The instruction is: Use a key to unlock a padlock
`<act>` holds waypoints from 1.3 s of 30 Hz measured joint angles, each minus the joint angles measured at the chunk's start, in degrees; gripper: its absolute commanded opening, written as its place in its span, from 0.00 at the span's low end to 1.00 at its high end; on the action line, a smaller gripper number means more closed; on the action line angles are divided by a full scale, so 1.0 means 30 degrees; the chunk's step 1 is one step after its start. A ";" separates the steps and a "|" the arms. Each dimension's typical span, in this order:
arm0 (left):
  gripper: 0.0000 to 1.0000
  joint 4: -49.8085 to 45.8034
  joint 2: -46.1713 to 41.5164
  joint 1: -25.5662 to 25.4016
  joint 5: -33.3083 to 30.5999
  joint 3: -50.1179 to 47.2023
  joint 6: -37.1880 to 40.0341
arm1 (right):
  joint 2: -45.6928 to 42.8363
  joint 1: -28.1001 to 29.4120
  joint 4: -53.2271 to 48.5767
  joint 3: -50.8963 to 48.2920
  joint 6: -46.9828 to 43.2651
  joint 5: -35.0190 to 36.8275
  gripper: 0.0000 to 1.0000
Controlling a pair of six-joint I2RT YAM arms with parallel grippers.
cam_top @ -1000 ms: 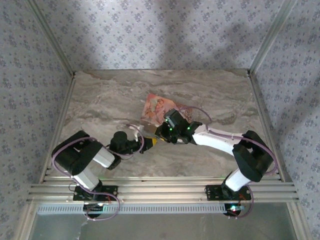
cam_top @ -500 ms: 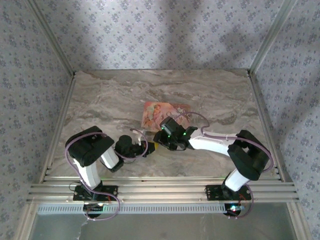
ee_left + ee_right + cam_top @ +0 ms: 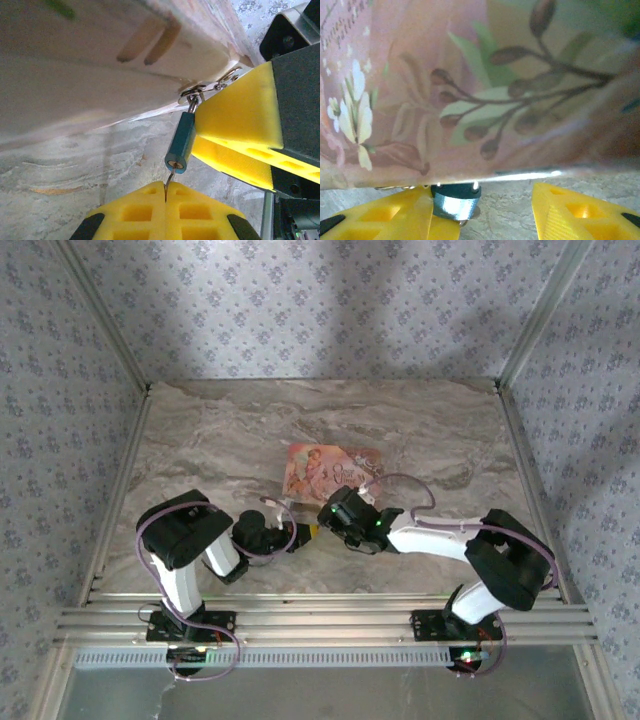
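Observation:
In the left wrist view the small blue padlock (image 3: 181,142) hangs by its shackle from the latch of the pink printed box (image 3: 100,60). A thin metal key (image 3: 170,177) runs from its keyhole into my left gripper (image 3: 165,187), which is shut on the key. One yellow finger (image 3: 240,120) of my right gripper lies beside the padlock. In the right wrist view the padlock (image 3: 455,202) rests against the left finger (image 3: 395,215) of my right gripper (image 3: 482,195), which is open with a wide gap. From above, both grippers (image 3: 298,536) (image 3: 326,514) meet just in front of the box (image 3: 330,470).
The box rests on the marble table (image 3: 200,440), its front side close to both grippers. Metal frame rails (image 3: 320,620) run along the near edge, and patterned walls close off the other three sides.
My right gripper has opened, releasing the padlock, and drawn back to the right. The left arm has lowered a little, still gripping the key.

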 measured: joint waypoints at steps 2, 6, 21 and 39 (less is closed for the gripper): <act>0.00 0.0000 0.0000 0.0000 0.0000 0.0000 -0.0073 | 0.0007 -0.0007 0.0437 0.0000 0.0146 0.0109 0.54; 0.00 0.0015 0.0000 0.0000 -0.0007 0.0000 -0.0240 | 0.0051 -0.0007 0.1049 0.0000 0.0342 0.0131 0.53; 0.00 -0.0189 -0.0539 -0.0058 -0.0153 -0.0146 -0.0495 | 0.1056 -0.0044 0.1887 0.0291 0.0481 -0.0087 0.44; 0.00 -0.0896 -0.1341 -0.0248 -0.0095 -0.0160 -0.0860 | 0.1486 -0.0044 0.1581 0.0889 0.0364 -0.0313 0.12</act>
